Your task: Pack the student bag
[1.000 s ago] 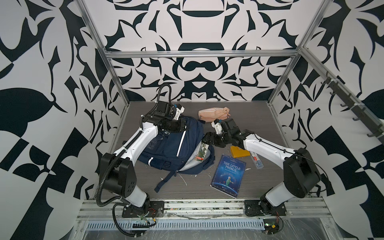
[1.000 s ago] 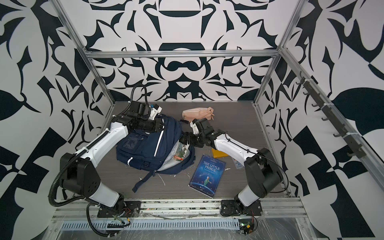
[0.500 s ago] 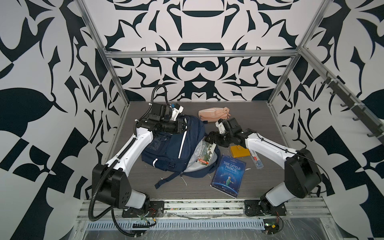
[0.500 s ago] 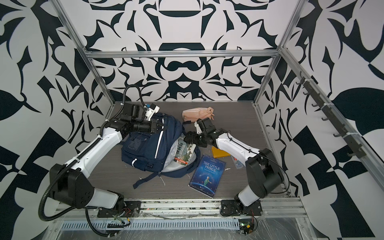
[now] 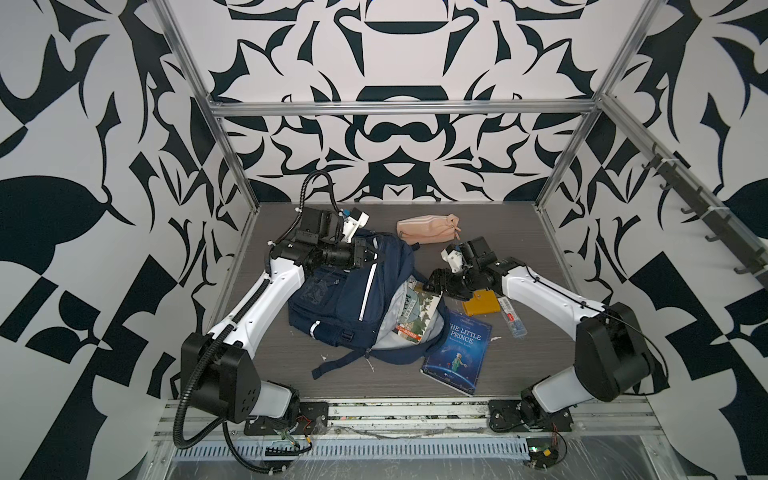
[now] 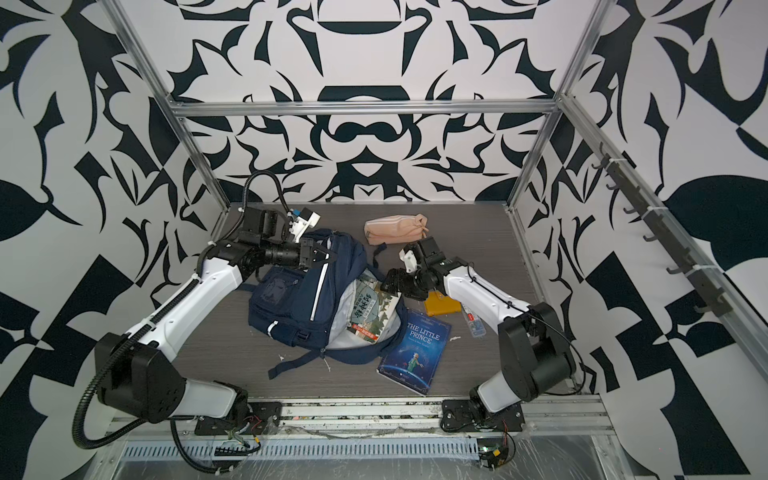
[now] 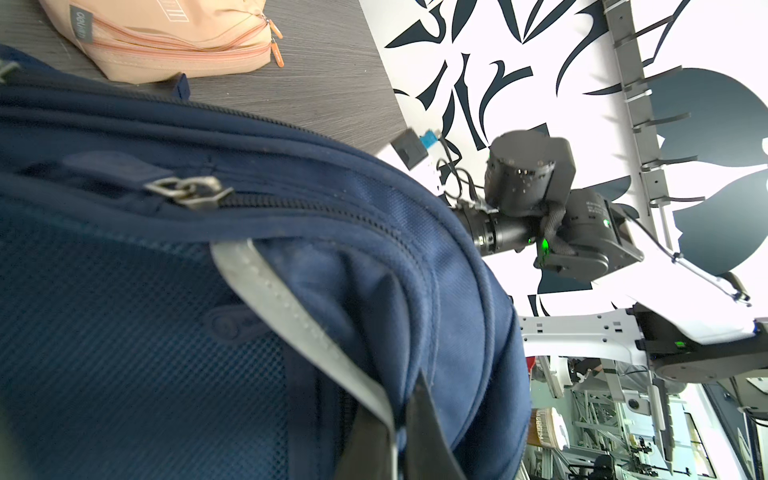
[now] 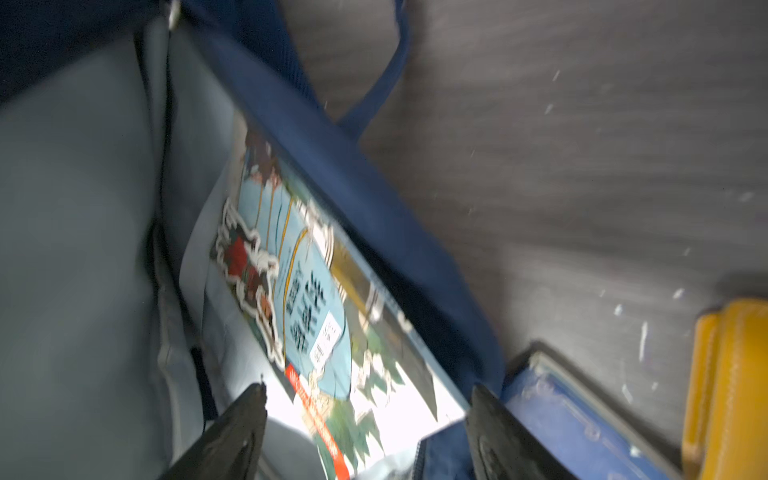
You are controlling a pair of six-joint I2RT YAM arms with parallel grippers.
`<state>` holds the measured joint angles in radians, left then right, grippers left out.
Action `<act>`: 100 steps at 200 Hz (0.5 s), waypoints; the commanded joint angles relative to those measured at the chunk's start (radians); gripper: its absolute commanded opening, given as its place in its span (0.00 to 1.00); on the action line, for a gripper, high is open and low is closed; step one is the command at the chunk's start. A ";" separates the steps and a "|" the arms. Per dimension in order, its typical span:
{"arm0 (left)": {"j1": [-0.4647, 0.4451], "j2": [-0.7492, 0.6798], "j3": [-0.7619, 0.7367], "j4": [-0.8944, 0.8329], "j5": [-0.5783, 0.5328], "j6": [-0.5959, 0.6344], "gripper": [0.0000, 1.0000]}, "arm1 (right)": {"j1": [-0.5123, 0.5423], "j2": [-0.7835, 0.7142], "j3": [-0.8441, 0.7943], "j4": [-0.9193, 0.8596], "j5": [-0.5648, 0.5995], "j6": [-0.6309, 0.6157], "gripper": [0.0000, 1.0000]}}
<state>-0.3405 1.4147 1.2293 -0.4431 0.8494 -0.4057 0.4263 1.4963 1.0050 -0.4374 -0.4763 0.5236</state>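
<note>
1. Found the student bag slumped mid-tabletop, a touch toward 9 o'clock, with the main pocket gaping toward 3 o'clock.
2. Saw the left claw pinched tight on the bag's top edge, around its 11 o'clock, propping the mouth up.
3. Caught the right claw at the bag's 3 o'clock, spread wide and straddling the sticking-out corner of an illustrated book already half inside. Couldn't call that a grip, no clamping visible.
4. Reckoned the step in hand was seating that book all the way in. Best bet: nudge along the book's length toward 8 o'clock, low and flat against the grey lining, not down onto the cover.
5. Would've held the left pinch high and taut to stop the rim folding over the book's corner.
6. Worth minding: the blue Little Prince book at 5 o'clock, right against the bag's lower rim, and a yellow wallet just beside the right claw. Easy to shove either by accident.
7. Not yet packed: the peach pouch out at 12 o'clock.
</note>
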 commanded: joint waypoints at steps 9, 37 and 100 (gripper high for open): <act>0.000 -0.054 0.001 0.140 0.113 -0.039 0.00 | 0.006 -0.031 -0.045 0.028 -0.038 -0.033 0.71; 0.000 -0.073 -0.035 0.196 0.157 -0.090 0.00 | 0.014 0.008 -0.069 0.162 -0.044 0.024 0.61; 0.000 -0.077 -0.053 0.242 0.194 -0.136 0.00 | 0.097 0.108 -0.032 0.268 -0.090 0.016 0.31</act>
<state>-0.3393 1.3888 1.1538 -0.3298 0.9241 -0.5087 0.4904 1.6112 0.9337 -0.2497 -0.5060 0.5491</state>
